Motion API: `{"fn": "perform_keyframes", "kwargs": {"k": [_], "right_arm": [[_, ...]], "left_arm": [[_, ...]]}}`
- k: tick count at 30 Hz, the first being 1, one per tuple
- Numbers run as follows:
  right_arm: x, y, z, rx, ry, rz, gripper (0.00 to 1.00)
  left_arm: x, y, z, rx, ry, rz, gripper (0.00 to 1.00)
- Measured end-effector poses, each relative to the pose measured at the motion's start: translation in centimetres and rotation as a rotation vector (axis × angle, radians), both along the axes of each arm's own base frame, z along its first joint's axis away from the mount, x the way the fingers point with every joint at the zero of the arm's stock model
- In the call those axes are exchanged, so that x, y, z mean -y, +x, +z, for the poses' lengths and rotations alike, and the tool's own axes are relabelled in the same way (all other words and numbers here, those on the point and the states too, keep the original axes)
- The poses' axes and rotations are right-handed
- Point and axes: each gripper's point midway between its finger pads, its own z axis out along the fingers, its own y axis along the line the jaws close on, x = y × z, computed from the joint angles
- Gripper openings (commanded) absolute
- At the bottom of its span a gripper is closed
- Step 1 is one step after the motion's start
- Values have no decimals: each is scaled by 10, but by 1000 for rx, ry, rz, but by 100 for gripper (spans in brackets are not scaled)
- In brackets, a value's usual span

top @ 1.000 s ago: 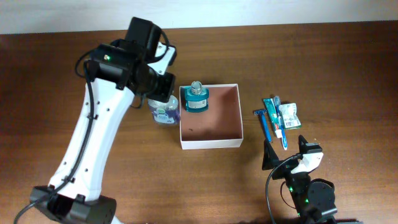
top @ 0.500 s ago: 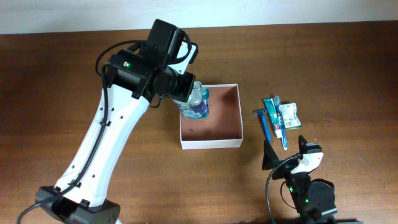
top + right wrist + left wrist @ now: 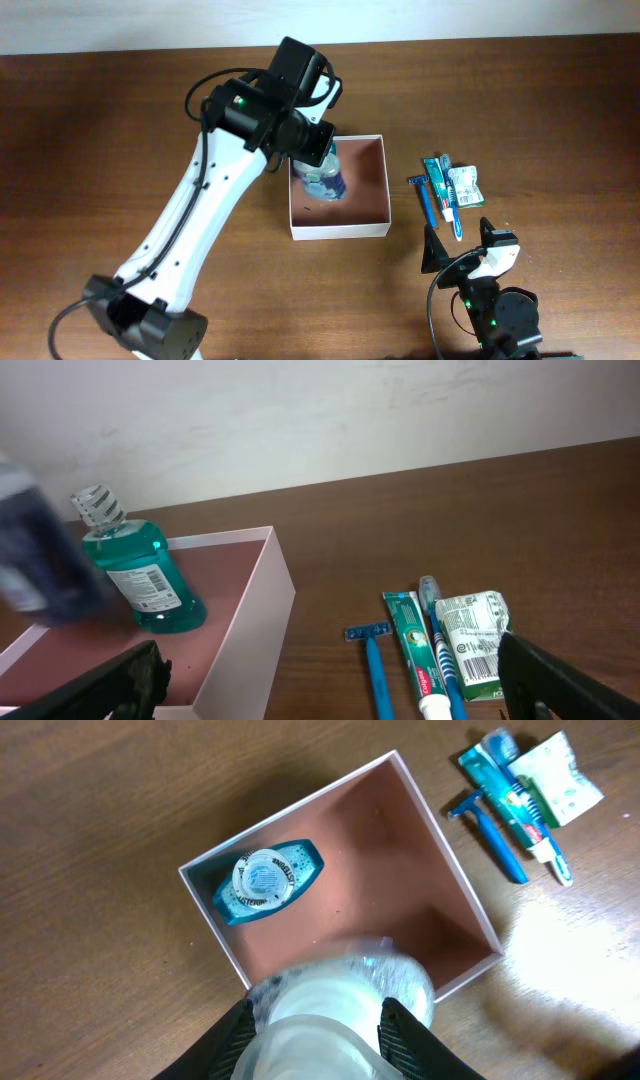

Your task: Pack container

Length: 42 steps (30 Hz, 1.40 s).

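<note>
Clear bottle (image 3: 345, 988) in left jaws, right wide

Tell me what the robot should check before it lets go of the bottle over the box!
1. Grip: ok. The left fingers pinch the held bottle from both sides.
2. Aim: ok. From overhead, the held bottle is over the container, inside its walls.
3. Room to land: ok. The teal bottle stands in one corner, and the floor beside it is bare.
4. Height above the floor: cannot tell.
5. Other arm: ok. The right fingers are open and off to the side of the container.
</note>
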Motion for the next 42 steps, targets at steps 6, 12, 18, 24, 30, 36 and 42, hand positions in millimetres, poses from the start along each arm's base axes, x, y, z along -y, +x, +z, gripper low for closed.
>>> {"fn": "perform_keyframes", "kwargs": {"k": [6, 12, 18, 24, 30, 36, 42], "right_arm": [[0, 0, 0, 0, -1, 0, 98], [0, 0, 0, 0, -1, 0, 98], [0, 0, 0, 0, 0, 0, 98], [0, 0, 0, 0, 0, 0, 98], [0, 0, 0, 0, 0, 0, 98], [0, 0, 0, 0, -1, 0, 98], [0, 0, 0, 0, -1, 0, 98]], "left_arm": [[2, 3, -7, -13, 8, 0, 40], [2, 3, -8, -14, 8, 0, 40], [2, 5, -17, -36, 20, 14, 40], [-4, 9, -31, -66, 60, 62, 40], [-10, 11, -33, -68, 77, 130, 40], [-11, 12, -34, -73, 71, 170, 40], [-13, 10, -54, -102, 86, 180, 40]]}}
